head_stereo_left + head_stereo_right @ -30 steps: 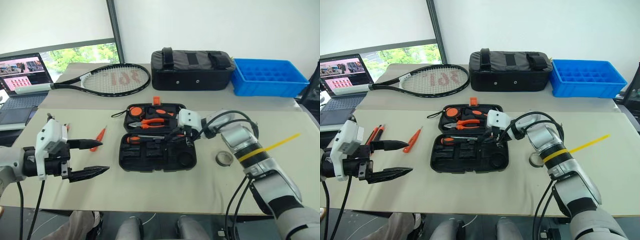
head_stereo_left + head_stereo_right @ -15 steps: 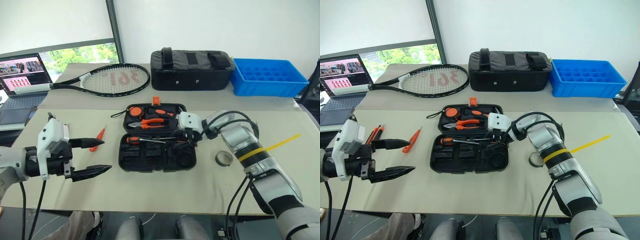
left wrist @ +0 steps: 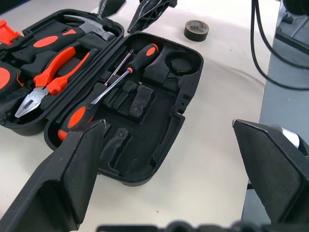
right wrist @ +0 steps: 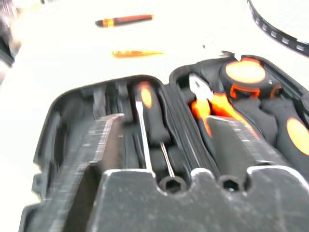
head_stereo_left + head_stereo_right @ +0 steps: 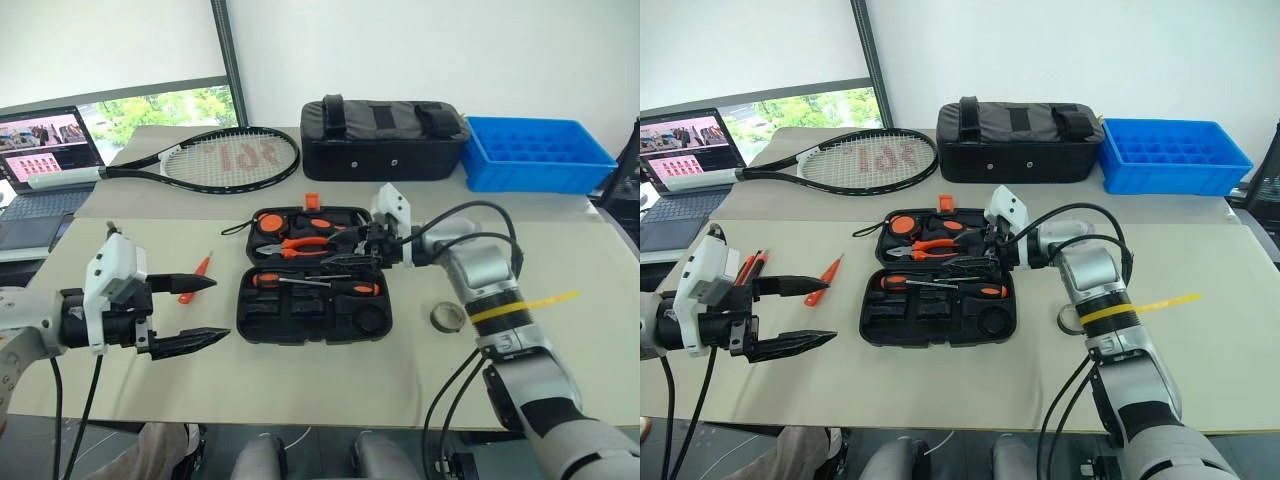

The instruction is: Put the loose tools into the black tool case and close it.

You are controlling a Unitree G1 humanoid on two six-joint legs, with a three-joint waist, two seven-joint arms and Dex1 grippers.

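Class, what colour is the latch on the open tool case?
Orange latch on the black tool case; clearest in the left eye view.

The laptop (image 5: pixel 45 160) is cut off at the picture's edge. The right hand (image 5: pixel 352 258) hides part of the tool case (image 5: pixel 315 300). The knife (image 5: pixel 750 268) is half hidden behind the left hand (image 5: pixel 790 315).

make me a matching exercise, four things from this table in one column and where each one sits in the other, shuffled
Things
1. small dark tape roll
2. small thin orange screwdriver
3. orange-handled pliers
4. two orange-and-black-handled screwdrivers

Places
A. in the far half of the open black moulded-plastic tool case
B. on the bare table, on the robot's left of the case
C. in the near half of the open case
D. on the bare table, on the robot's right of the case

Pairs: 1-D, 2-B, 3-A, 4-C
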